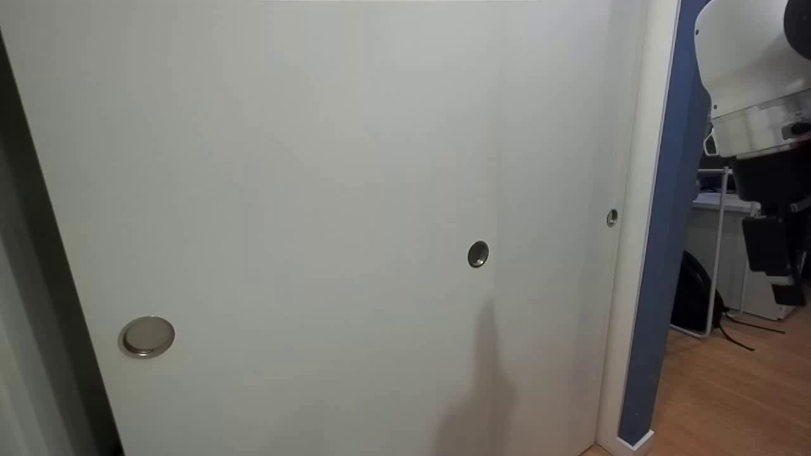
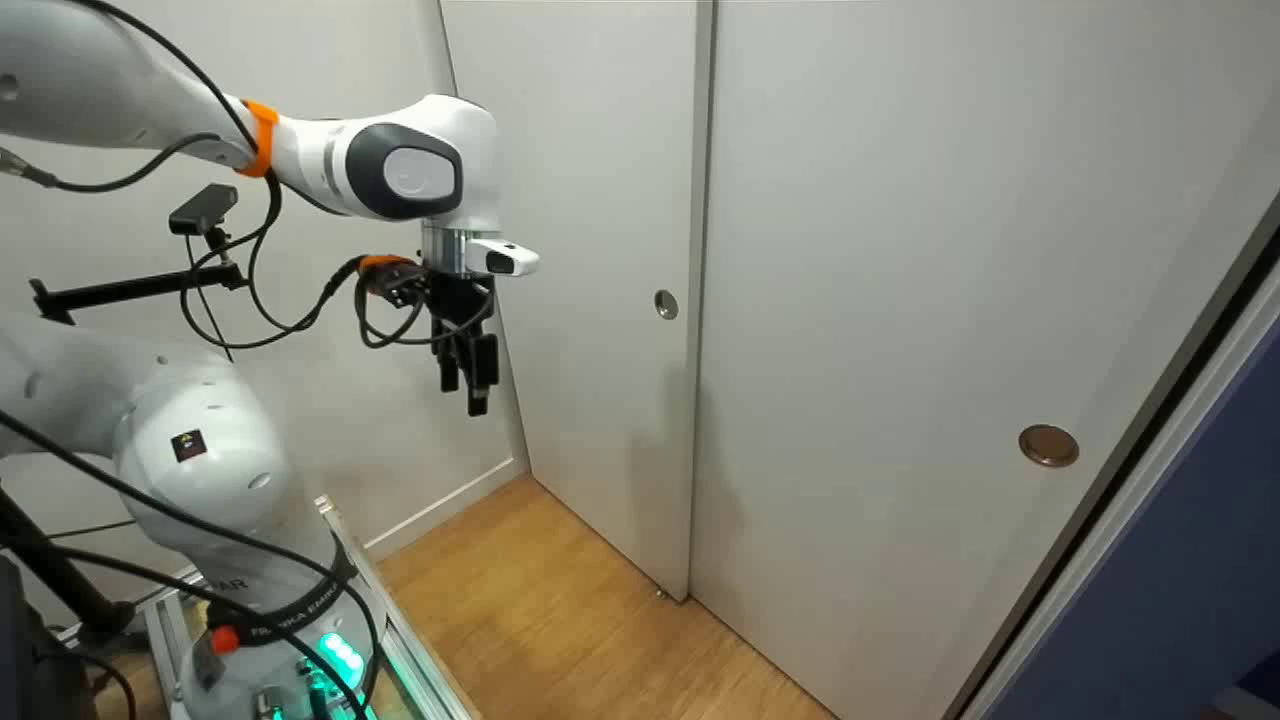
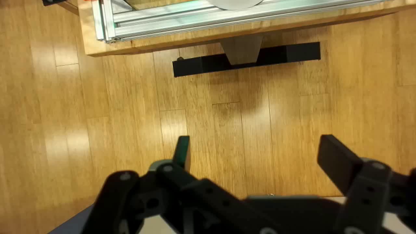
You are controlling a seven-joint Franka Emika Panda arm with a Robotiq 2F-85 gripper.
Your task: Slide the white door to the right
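The white door point(image 1: 304, 158) is a tall plain panel with two round recessed pulls in an exterior view, a left pull point(image 1: 147, 336) and a right pull point(image 1: 478, 254). In an exterior view the door point(image 2: 590, 200) stands behind my arm; its right pull point(image 2: 666, 304) shows, its left pull does not. A dark gap runs along its left edge. My gripper point(image 2: 464, 388) hangs pointing down in front of the wall just left of the door, apart from it. It also shows at the right edge of an exterior view point(image 1: 789, 291). In the wrist view the gripper point(image 3: 258, 152) is wide open and empty.
A set-back white panel point(image 2: 900, 300) with a single pull point(image 2: 1048, 446) is right of the door, then a blue wall point(image 2: 1140, 600). A white wall point(image 2: 350, 230) is behind my arm. My base's metal frame point(image 3: 169, 19) and a black foot point(image 3: 195, 66) stand on the wooden floor.
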